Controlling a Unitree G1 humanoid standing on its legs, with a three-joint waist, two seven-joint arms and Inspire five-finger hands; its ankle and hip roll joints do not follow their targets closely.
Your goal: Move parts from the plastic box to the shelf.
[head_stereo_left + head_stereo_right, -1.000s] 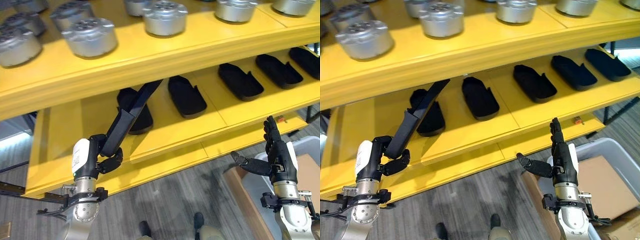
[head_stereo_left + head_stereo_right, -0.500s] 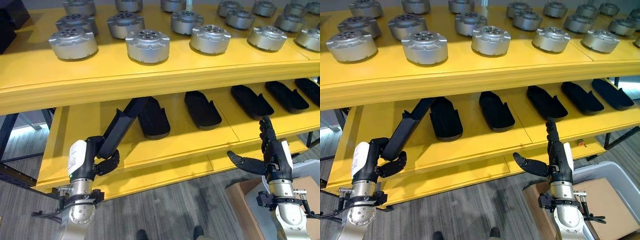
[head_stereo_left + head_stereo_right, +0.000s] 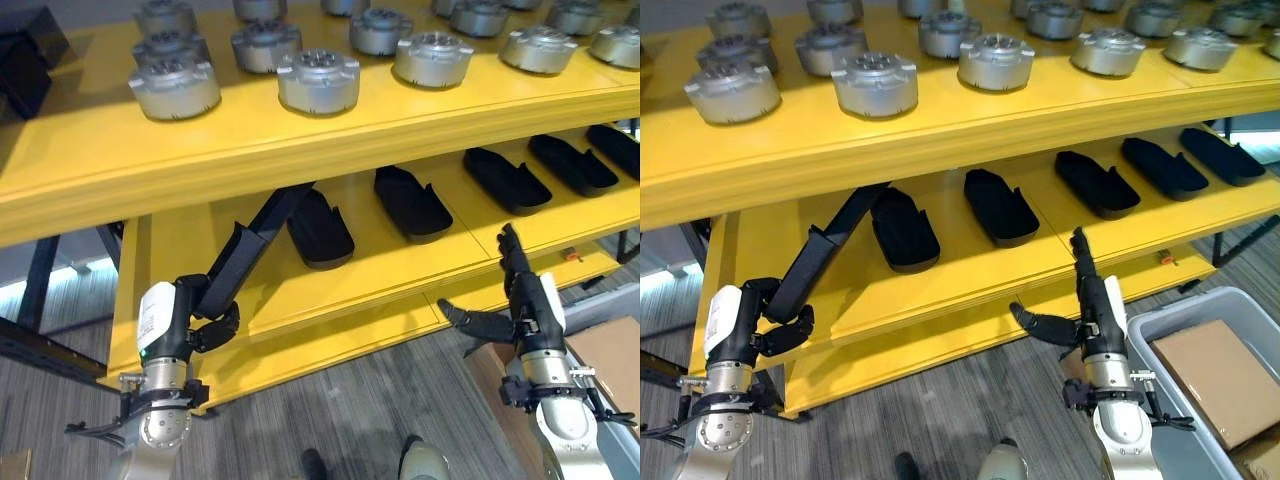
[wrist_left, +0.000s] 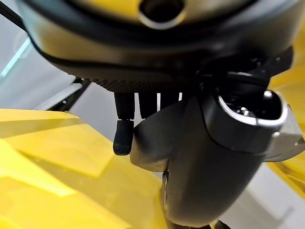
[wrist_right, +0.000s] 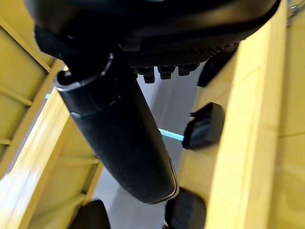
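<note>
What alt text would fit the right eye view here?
The left robot hand grips a long black part angled up toward the yellow shelf, where black trays lie below a row of silver discs. The right robot hand is open, beside a grey box on the floor.

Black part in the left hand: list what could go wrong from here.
The black part is long and the left hand grips only its lower end, so it may swing or slip. Its upper end sits under the top shelf, beside another part on the lower shelf; pushing in could strike either.
</note>
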